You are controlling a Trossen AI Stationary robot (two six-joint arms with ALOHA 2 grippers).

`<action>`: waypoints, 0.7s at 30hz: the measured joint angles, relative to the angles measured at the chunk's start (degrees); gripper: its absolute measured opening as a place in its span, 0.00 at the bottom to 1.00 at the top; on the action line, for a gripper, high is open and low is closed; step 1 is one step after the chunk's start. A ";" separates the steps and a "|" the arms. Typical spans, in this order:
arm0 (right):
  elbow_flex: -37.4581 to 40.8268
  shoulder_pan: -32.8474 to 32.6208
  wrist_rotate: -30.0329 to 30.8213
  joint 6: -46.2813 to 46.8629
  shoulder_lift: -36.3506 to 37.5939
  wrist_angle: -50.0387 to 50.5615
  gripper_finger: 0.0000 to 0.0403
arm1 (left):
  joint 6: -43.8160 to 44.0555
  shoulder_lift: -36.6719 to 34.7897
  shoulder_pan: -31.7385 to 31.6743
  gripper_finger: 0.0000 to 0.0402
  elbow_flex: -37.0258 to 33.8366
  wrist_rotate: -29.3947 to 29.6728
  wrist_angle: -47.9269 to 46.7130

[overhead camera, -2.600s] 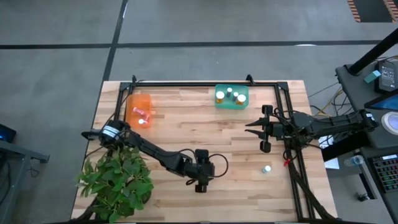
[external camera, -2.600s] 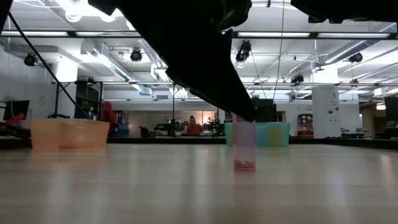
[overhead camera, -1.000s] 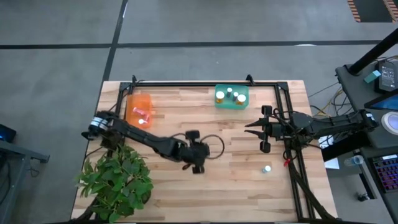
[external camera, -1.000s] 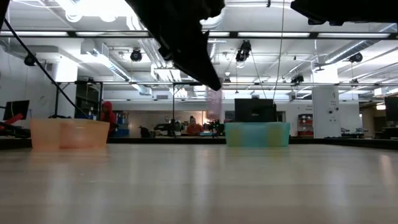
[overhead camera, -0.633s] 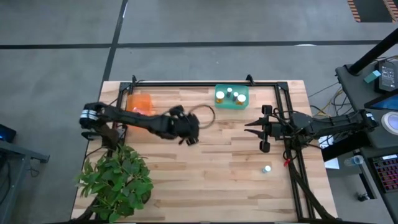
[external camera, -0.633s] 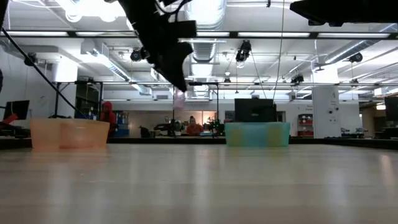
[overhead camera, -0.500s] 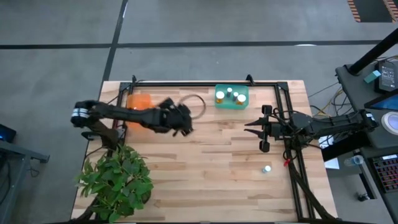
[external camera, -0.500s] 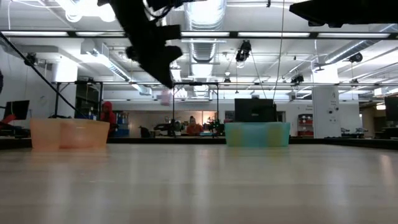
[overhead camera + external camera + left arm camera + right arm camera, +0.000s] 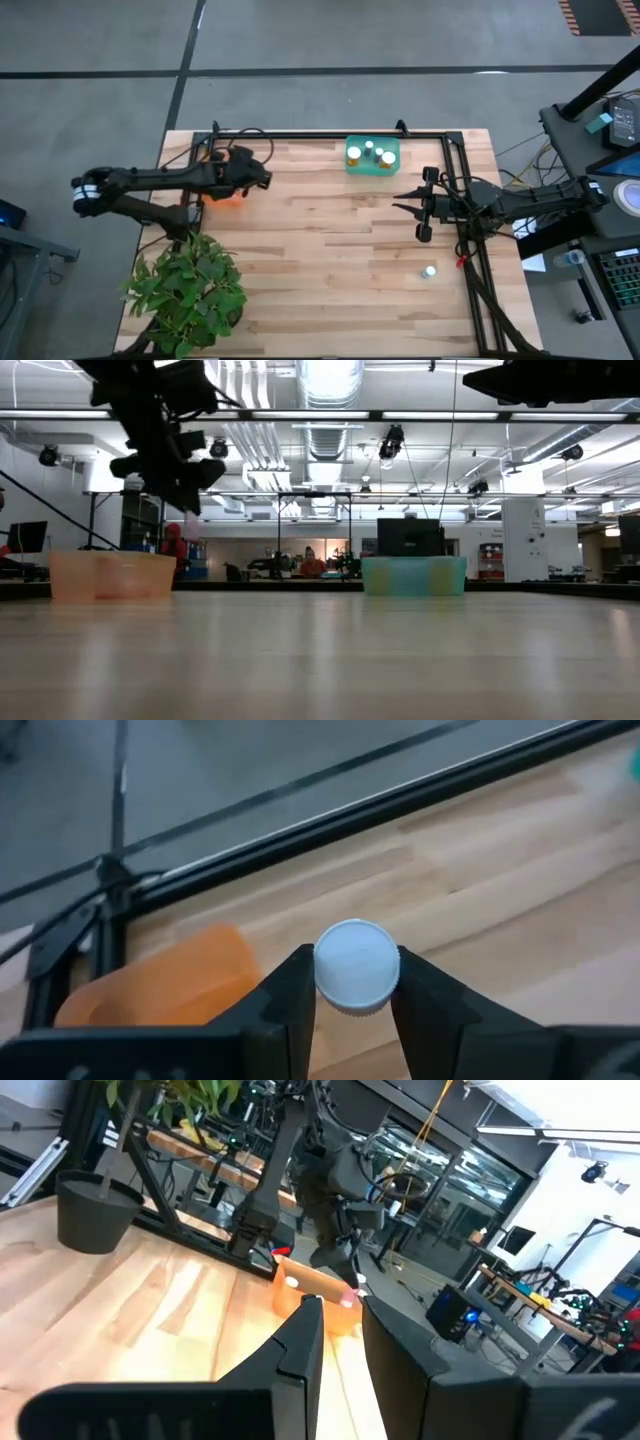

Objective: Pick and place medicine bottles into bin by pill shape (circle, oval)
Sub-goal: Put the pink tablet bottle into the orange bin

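You are seeing only the round white cap [image 9: 356,966] of the bottle between the left gripper's dark fingers [image 9: 288,1003]; its body is hiding below. The translucent orange plastic bin [image 9: 165,982] is blurring, partly covered.

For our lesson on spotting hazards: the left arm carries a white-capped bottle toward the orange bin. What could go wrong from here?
1. The left gripper pinches the small white-capped medicine bottle only by its cap edge, so it might slip out early.
2. It hangs high beside the translucent orange plastic bin, so a dropped bottle could land outside.
3. One small white-capped bottle on the wooden table lies near the table frame and may prove awkward to reach.
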State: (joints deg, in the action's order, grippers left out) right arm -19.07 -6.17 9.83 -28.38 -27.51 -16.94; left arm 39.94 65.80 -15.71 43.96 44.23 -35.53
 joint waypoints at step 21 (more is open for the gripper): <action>0.00 0.00 0.69 -0.18 -0.02 0.49 0.16 | 1.77 -6.77 -15.08 0.23 -6.34 3.34 -6.29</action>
State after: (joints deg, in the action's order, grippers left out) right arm -19.07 -6.17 10.52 -28.56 -27.53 -16.45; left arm 41.71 59.03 -30.80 37.62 47.57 -41.81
